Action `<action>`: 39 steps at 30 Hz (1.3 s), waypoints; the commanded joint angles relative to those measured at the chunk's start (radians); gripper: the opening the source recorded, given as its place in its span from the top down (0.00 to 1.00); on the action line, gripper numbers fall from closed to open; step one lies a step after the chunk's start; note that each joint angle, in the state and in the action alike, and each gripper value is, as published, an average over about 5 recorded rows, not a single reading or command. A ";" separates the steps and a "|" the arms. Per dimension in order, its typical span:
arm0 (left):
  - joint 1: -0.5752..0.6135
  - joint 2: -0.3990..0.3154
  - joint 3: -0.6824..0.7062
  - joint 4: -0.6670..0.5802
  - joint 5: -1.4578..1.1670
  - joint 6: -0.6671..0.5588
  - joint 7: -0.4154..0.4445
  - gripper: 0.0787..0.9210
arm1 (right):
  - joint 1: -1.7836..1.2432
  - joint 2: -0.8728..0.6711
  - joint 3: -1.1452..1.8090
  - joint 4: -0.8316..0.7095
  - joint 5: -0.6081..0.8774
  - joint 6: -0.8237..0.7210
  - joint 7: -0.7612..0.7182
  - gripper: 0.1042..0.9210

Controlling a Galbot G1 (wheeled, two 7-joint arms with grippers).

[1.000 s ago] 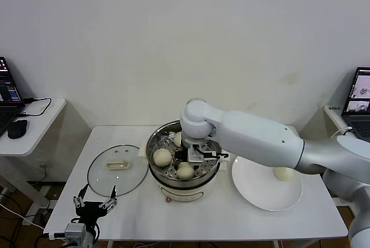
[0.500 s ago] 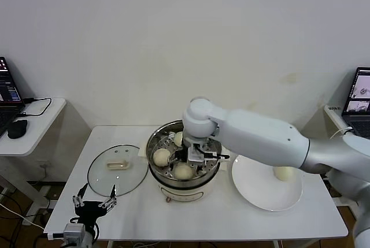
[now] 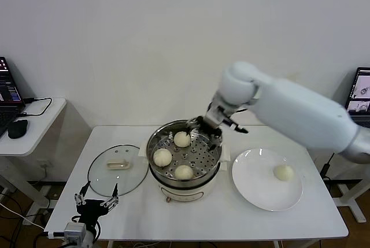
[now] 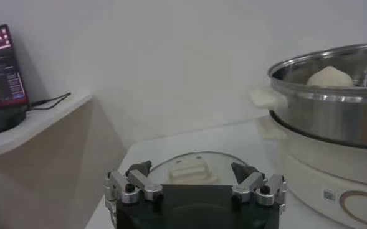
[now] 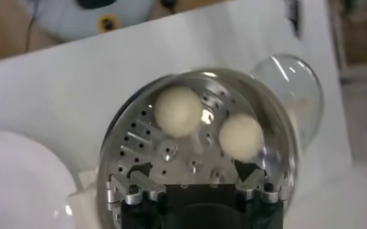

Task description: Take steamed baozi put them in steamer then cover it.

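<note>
Steamer (image 3: 184, 161) on white table (image 3: 300, 216), plain wall (image 3: 144, 40), both grippers open.

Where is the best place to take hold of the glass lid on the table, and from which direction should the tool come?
Grip the lid by its cream handle, coming straight down from above. It lies flat on the table left of the steamer with the handle raised at its centre; the thin rim probably offers little to pinch.

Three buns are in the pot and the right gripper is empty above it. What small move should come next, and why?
Probably swing the right gripper, open over the steamer, across to the last baozi on the plate; the cover waits.
</note>
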 commanded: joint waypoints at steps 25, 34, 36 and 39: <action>0.042 0.009 0.028 -0.013 0.018 0.004 0.021 0.12 | -0.710 -0.252 0.600 -0.272 -0.353 -0.186 0.055 0.12; 0.040 0.002 0.023 0.000 0.021 0.004 0.021 0.12 | -0.700 -0.192 0.572 -0.341 -0.450 -0.129 0.048 0.12; 0.041 0.000 0.023 -0.001 0.022 0.004 0.020 0.12 | -0.704 -0.178 0.573 -0.355 -0.465 -0.121 0.061 0.12; 0.043 -0.002 0.021 -0.002 0.024 0.004 0.020 0.12 | -0.704 -0.160 0.573 -0.374 -0.479 -0.114 0.083 0.12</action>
